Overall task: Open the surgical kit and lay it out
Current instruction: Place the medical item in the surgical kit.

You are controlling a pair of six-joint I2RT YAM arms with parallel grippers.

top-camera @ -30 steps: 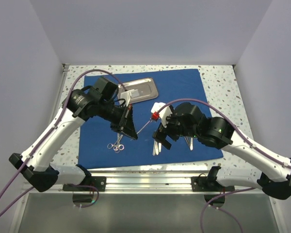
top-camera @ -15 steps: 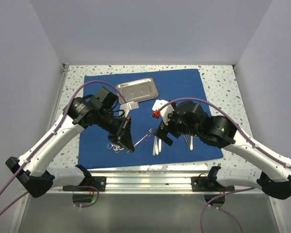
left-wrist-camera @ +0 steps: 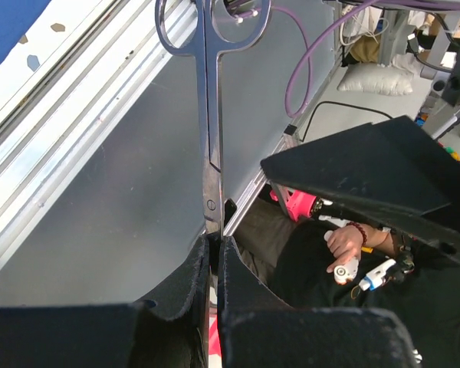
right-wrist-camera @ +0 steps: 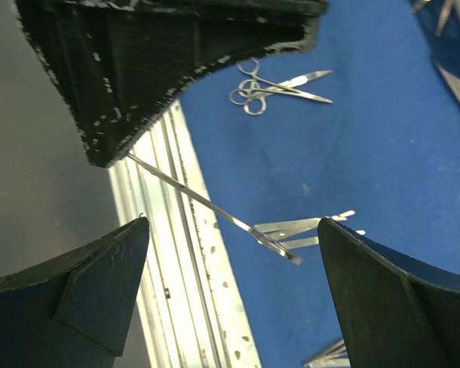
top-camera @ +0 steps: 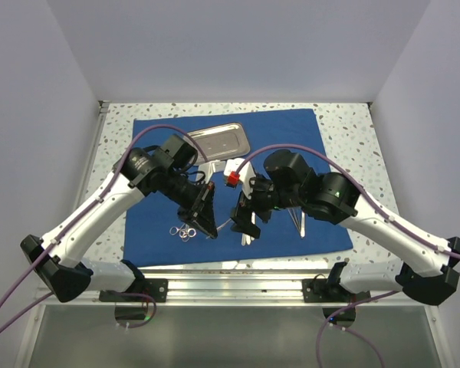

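The royal-blue cloth (top-camera: 291, 146) lies spread flat, and the steel tray (top-camera: 218, 139) rests on its far side. My left gripper (top-camera: 208, 228) is shut on a pair of ring-handled scissors (left-wrist-camera: 209, 115). It grips them below the pivot and holds them up off the cloth, rings away from the jaws (left-wrist-camera: 215, 247). My right gripper (top-camera: 244, 222) is open and empty just right of it. In the right wrist view (right-wrist-camera: 231, 224) its jaws straddle the held scissors (right-wrist-camera: 215, 211) without touching them.
Two ring-handled instruments (top-camera: 184, 231) lie on the cloth's near left, also in the right wrist view (right-wrist-camera: 272, 86). Tweezers (top-camera: 247, 236) and another instrument (top-camera: 299, 222) lie near the front edge. The metal rail (top-camera: 238, 272) runs along the table front.
My left gripper lowered toward the near edge with the scissors. My right gripper moved left toward it and now brackets the scissors.
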